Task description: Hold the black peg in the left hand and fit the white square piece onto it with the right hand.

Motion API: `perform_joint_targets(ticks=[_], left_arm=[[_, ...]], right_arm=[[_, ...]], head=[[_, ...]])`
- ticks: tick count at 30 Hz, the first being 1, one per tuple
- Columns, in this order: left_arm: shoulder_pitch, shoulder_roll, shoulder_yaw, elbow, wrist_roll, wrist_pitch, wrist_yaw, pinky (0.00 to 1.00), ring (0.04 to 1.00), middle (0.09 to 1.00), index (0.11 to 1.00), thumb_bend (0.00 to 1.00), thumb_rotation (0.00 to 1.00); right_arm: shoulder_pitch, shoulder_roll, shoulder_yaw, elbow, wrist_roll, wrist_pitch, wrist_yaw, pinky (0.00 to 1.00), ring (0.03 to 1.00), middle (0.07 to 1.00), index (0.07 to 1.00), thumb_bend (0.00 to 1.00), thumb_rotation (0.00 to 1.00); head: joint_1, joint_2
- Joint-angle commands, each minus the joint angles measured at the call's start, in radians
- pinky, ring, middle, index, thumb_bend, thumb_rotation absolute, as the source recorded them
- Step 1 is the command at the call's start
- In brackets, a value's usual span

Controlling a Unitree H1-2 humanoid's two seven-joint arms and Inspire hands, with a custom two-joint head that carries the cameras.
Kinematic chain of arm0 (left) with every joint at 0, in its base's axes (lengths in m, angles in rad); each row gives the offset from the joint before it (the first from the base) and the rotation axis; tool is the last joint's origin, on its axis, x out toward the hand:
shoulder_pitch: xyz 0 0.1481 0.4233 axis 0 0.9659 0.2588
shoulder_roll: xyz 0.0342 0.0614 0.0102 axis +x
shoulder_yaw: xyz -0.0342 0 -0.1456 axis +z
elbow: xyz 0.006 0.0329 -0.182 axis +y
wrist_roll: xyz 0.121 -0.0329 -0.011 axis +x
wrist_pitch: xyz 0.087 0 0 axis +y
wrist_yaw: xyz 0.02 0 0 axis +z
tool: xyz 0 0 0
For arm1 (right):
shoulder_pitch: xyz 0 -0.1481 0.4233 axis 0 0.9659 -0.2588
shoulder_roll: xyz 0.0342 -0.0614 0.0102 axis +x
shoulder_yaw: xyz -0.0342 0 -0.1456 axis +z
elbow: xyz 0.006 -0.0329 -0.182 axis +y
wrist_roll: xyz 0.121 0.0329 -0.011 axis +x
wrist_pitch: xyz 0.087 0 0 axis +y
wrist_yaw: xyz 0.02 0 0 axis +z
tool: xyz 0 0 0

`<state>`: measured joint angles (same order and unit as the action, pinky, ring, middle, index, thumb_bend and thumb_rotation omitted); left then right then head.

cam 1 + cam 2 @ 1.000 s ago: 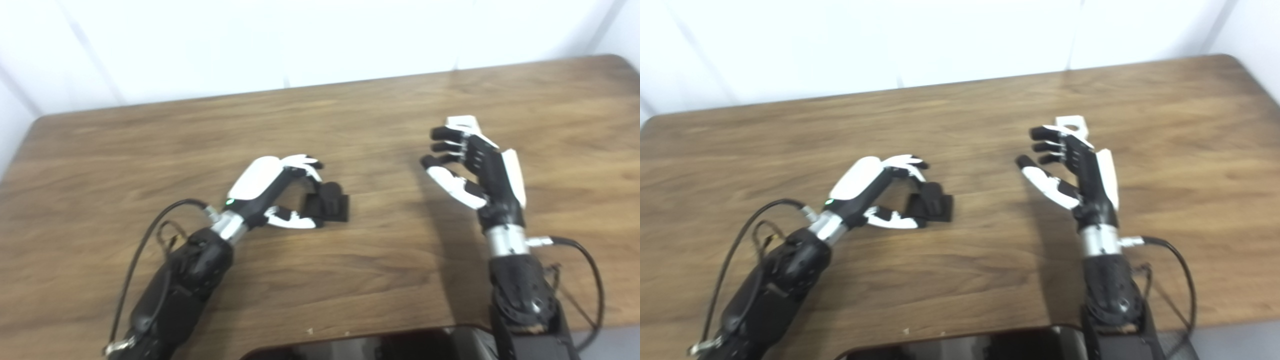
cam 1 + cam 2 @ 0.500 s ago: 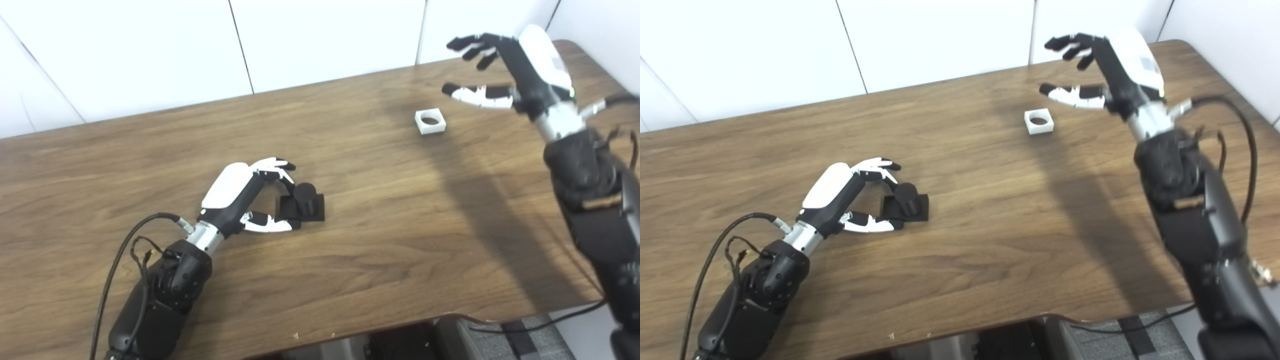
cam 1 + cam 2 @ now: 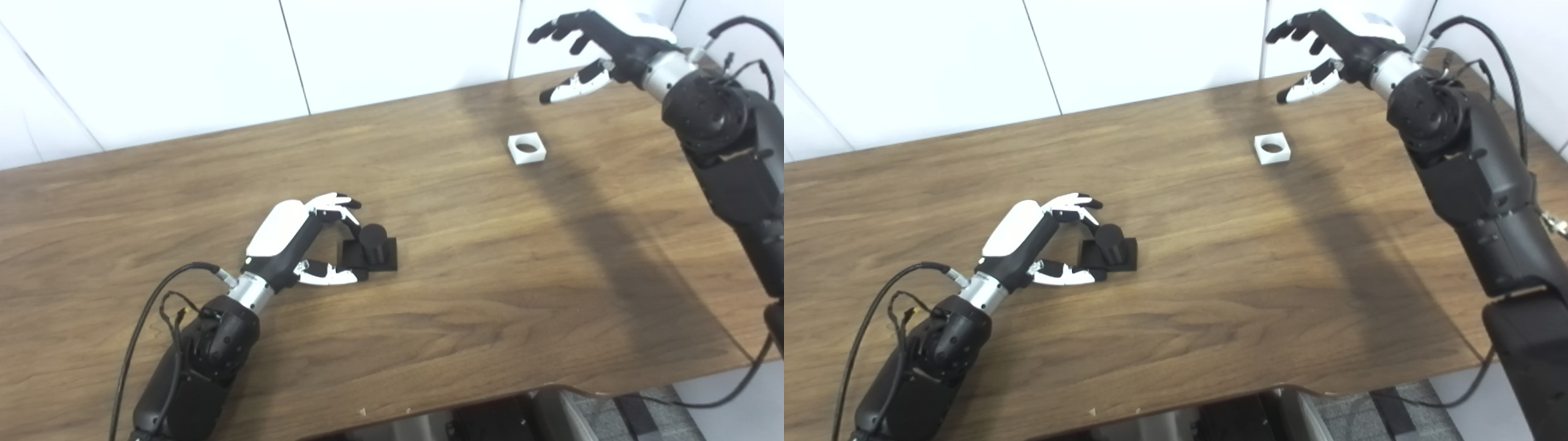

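The black peg (image 3: 372, 245), a short cylinder on a square black base, rests on the wooden table (image 3: 465, 294) left of centre. My left hand (image 3: 294, 236) lies beside it, with the fingers curled over onto the cylinder and the thumb against the base's near-left edge. The white square piece (image 3: 527, 148) with a round hole lies flat at the far right; it also shows in the right eye view (image 3: 1273, 149). My right hand (image 3: 603, 43) is open, fingers spread, raised well above the table beyond and to the right of the white piece, holding nothing.
White wall panels (image 3: 398, 49) rise behind the table's far edge. The table's near edge (image 3: 429, 404) has dark equipment below it. Cables (image 3: 153, 306) trail from my left forearm, and others (image 3: 1488, 49) from my right.
The camera has shifted. My right hand has swung up toward the far right corner, uncovering the white piece. My left hand stays at the peg.
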<state>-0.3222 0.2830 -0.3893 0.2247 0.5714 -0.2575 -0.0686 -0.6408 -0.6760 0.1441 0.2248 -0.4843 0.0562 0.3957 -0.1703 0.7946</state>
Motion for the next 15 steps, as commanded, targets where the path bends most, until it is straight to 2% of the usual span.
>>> perform_joint_targets(ticks=[1,3,6,9,15], left_arm=[[0.01,0.039,0.001,0.026,0.047,0.046,-0.027,0.77,0.882,0.826,0.487,0.52,0.07],[0.01,0.039,0.001,0.024,0.048,0.047,-0.028,0.77,0.883,0.827,0.487,0.52,0.07],[0.012,0.037,0.0,0.018,0.048,0.051,-0.03,0.77,0.883,0.827,0.486,0.52,0.07],[0.013,0.035,0.0,0.017,0.048,0.051,-0.027,0.76,0.882,0.824,0.486,0.52,0.07],[0.012,0.037,-0.004,0.018,0.052,0.059,-0.033,0.77,0.885,0.828,0.486,0.52,0.07]], right_arm=[[-0.094,-0.034,0.017,0.031,0.011,-0.024,0.045,0.83,0.921,0.892,0.784,0.73,0.22],[-0.113,-0.032,0.038,0.063,0.009,-0.018,0.07,0.84,0.94,0.918,0.801,0.75,0.24],[-0.116,-0.034,0.051,0.076,0.017,-0.006,0.106,0.91,0.992,0.95,0.828,0.78,0.36],[-0.111,-0.033,0.048,0.084,0.031,-0.006,0.127,0.92,0.999,0.957,0.837,0.82,0.44],[-0.099,-0.042,0.058,0.079,0.034,-0.002,0.167,0.9,0.999,0.955,0.851,0.8,0.42]], head=[[0.002,0.001],[0.002,0.002],[0.004,0.004],[0.005,0.005],[0.01,0.004]])
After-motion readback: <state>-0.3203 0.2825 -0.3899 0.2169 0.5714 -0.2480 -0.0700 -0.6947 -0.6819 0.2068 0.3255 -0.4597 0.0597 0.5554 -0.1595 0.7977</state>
